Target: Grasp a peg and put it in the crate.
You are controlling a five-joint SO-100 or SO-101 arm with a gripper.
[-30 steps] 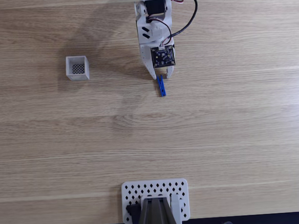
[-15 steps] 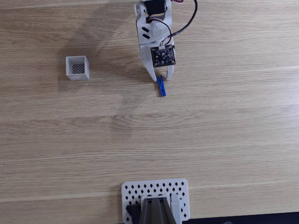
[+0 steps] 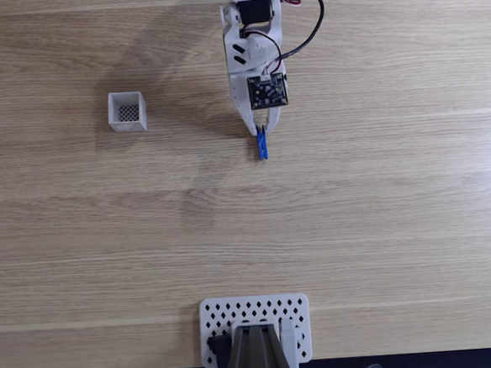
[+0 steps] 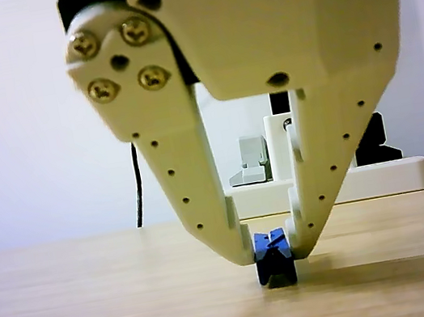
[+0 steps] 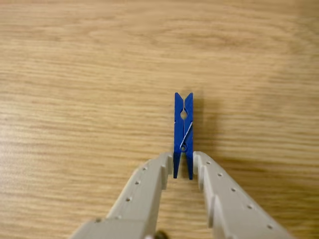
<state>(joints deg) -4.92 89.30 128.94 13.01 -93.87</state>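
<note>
The hand [image 5: 182, 168] grips the peg [image 5: 183, 130] on bare table [image 3: 381, 200], crate [image 3: 127, 111] well apart.

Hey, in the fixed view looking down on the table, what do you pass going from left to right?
The crate → the perforated plate at the bottom edge → the gripper closed on the peg.
</note>
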